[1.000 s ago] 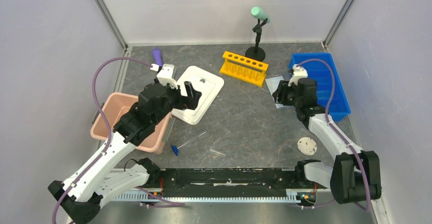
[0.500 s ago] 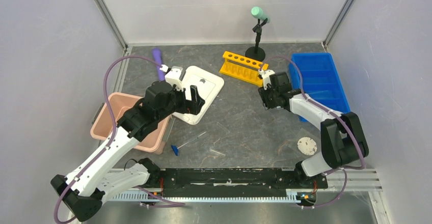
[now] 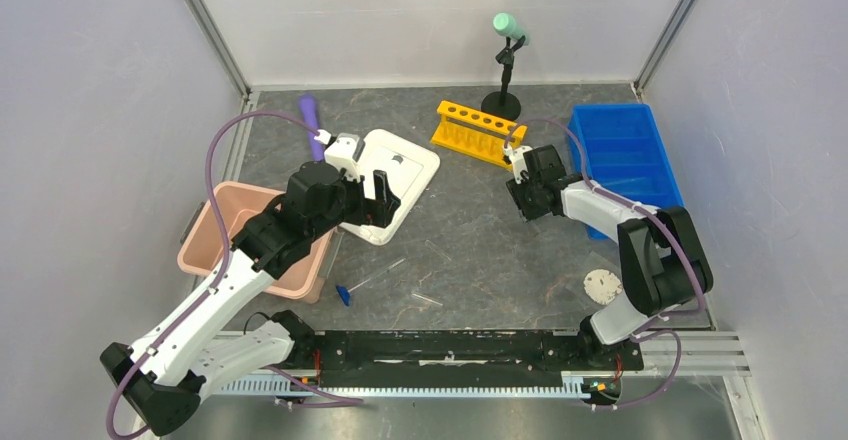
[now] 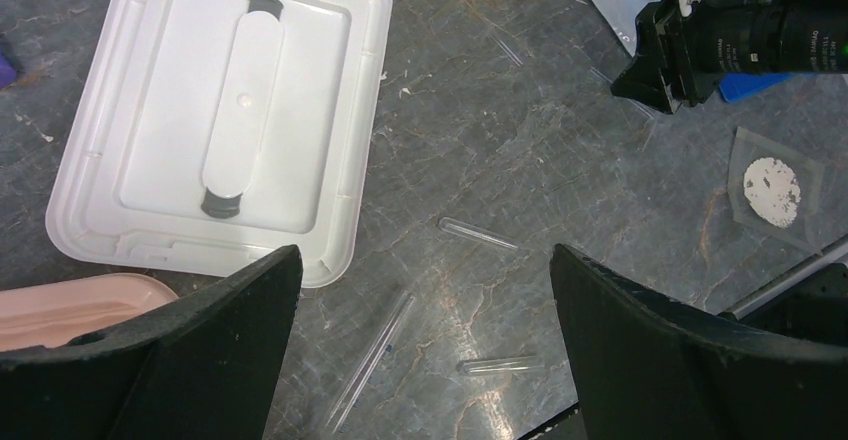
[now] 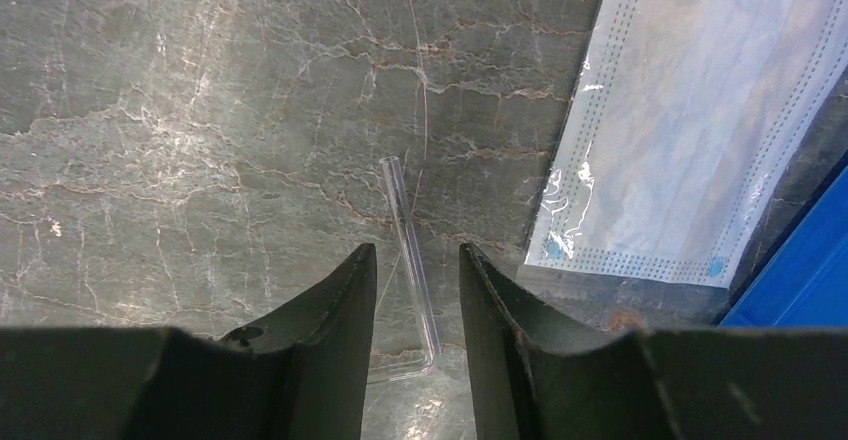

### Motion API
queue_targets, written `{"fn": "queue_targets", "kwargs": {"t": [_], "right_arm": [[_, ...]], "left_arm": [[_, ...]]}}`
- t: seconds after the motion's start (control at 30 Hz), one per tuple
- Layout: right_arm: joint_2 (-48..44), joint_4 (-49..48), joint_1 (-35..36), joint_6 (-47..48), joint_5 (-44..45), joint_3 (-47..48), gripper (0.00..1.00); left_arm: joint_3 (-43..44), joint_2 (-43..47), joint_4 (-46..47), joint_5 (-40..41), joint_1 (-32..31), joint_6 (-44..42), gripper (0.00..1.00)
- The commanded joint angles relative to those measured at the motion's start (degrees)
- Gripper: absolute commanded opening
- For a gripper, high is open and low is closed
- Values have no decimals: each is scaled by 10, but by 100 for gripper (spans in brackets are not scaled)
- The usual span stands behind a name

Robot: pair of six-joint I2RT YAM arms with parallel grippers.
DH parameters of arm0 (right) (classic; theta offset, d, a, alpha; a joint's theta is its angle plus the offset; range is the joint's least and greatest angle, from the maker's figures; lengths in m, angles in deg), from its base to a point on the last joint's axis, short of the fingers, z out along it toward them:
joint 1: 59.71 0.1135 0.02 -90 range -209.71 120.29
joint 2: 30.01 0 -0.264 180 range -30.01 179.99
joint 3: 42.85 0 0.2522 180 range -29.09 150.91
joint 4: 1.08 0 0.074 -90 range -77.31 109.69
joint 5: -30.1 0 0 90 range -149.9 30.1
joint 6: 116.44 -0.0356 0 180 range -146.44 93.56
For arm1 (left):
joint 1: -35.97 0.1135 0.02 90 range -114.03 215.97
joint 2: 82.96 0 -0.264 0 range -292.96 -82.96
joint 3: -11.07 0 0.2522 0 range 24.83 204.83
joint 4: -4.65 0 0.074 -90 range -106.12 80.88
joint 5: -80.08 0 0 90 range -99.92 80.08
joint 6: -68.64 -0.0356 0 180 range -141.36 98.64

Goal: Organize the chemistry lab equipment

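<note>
Clear tube point(image 5: 405, 220) between right gripper point(image 5: 417, 260) tips, lettering point(image 4: 812, 42) illegible

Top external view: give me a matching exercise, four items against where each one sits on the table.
Things:
1. yellow rack
2. pink bin
3. blue bin
4. blue-capped tube

Places:
A. far right of the table
B. near middle, in front of the white lid
C. left edge
D. far middle, beside the black stand

Pairs: 1-D, 2-C, 3-A, 4-B
</note>
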Motion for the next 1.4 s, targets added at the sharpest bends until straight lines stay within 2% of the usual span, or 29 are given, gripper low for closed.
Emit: {"fn": "queue_targets", "kwargs": {"t": [0.0, 0.73, 1.1, 1.2, 1.37], "right_arm": [[5, -6, 2, 10, 9, 9, 41], [30, 31, 1, -18, -16, -9, 28], [50, 53, 1, -44, -56, 6, 14], [50, 77, 1, -46, -53, 17, 15], [50, 151, 0, -76, -49, 30, 22]], "left_arm": [[1, 10, 5, 16, -1, -19, 100], [0, 12, 4, 34, -1, -19, 100], [-1, 10, 4, 37, -2, -16, 100], [0, 8, 4, 40, -1, -15, 100], [0, 4, 4, 32, -1, -11, 100]]}}
